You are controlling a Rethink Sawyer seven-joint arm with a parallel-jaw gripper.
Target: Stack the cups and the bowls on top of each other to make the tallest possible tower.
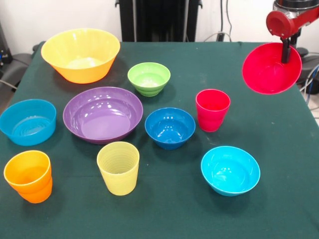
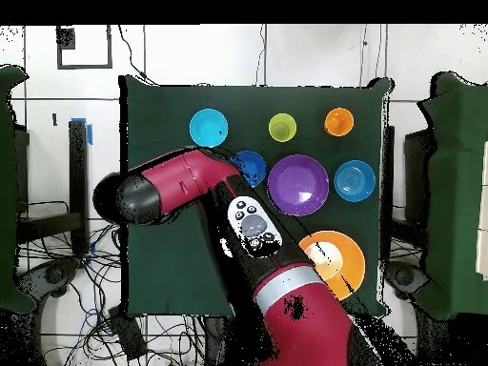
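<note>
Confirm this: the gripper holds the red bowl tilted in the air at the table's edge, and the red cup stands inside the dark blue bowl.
Not quite. The front view shows the red cup standing on the table cloth beside the dark blue bowl, not inside it. The rest holds: the gripper grips the rim of the red bowl, tilted and clear of the table.

Purple bowl, green tablecloth

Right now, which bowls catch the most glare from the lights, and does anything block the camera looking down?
Front view: bright white glints sit on the purple bowl and the dark blue bowl; the green cloth looks matt. Overhead view: the purple bowl shows a glint too, while the red arm covers part of the table and hides the red cup.
</note>
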